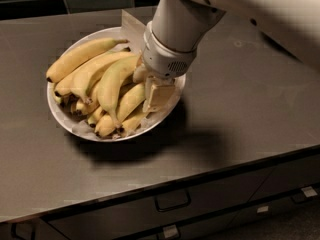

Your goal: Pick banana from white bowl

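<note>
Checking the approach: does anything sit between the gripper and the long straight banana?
Yes. The gripper is down at the white bowl's right side; the curved banana lies between it and the banana along the far rim.

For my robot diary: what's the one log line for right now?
gripper: low inside white bowl | banana: lying in bowl, not lifted | stage: reaching

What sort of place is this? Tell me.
Likely a kitchen: dark countertop with drawers beneath, tiled wall behind, and a white bowl of bananas, the gripper down at its right side.
</note>
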`<act>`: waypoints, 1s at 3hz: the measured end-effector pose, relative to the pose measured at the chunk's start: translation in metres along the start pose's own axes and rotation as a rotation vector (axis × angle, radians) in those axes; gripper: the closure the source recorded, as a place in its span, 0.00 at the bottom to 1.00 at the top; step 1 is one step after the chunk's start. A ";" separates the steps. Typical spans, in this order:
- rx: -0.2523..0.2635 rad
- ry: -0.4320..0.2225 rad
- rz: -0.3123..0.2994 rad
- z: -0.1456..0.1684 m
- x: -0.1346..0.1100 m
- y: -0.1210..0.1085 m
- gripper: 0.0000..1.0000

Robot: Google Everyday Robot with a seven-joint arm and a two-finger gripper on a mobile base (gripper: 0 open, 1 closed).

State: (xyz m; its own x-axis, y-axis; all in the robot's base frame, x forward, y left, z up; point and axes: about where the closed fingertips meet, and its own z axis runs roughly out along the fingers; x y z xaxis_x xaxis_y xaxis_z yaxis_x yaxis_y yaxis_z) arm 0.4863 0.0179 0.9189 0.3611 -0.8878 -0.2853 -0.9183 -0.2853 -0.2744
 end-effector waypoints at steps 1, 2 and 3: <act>-0.003 0.000 0.002 0.002 0.001 0.001 0.48; -0.003 0.000 0.002 0.002 0.001 0.001 0.66; -0.003 0.000 0.002 0.002 0.001 0.001 0.90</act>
State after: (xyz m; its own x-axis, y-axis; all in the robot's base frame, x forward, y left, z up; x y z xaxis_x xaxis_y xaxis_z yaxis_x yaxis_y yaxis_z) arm 0.4863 0.0180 0.9164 0.3594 -0.8882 -0.2862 -0.9195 -0.2847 -0.2712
